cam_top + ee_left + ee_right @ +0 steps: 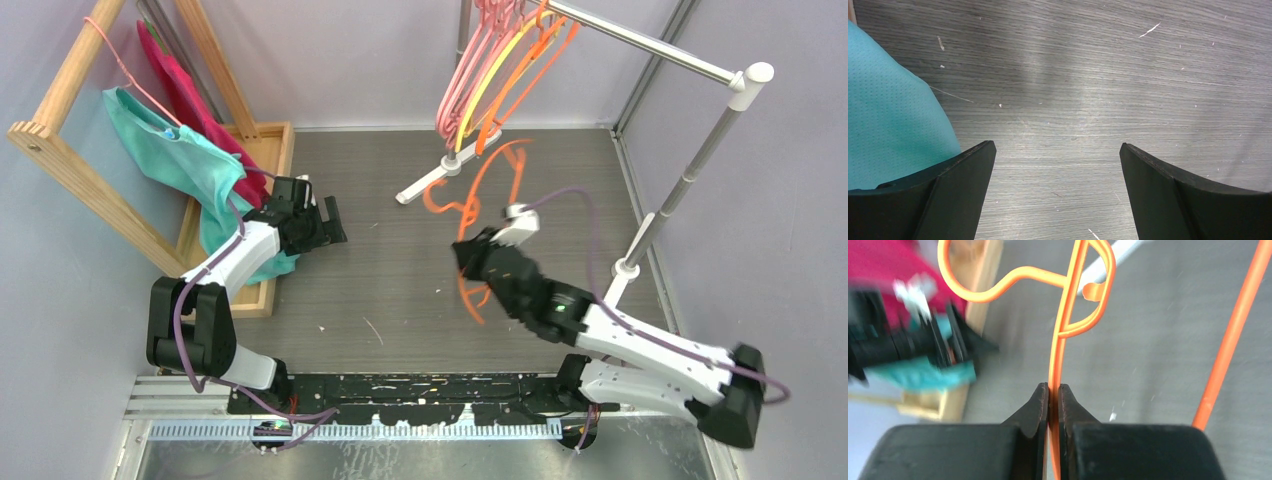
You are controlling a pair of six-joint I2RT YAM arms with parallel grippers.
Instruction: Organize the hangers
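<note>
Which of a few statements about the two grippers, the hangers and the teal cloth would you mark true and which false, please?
1. The right gripper is shut on an orange hanger. True.
2. The left gripper holds a pink hanger. False: its jaws stand open with nothing between them, above the bare table.
3. Pink, yellow and orange hangers hang on the metal rail. True.
4. The teal cloth is draped over the metal rail. False: it hangs at the wooden frame on the left, away from the rail.
</note>
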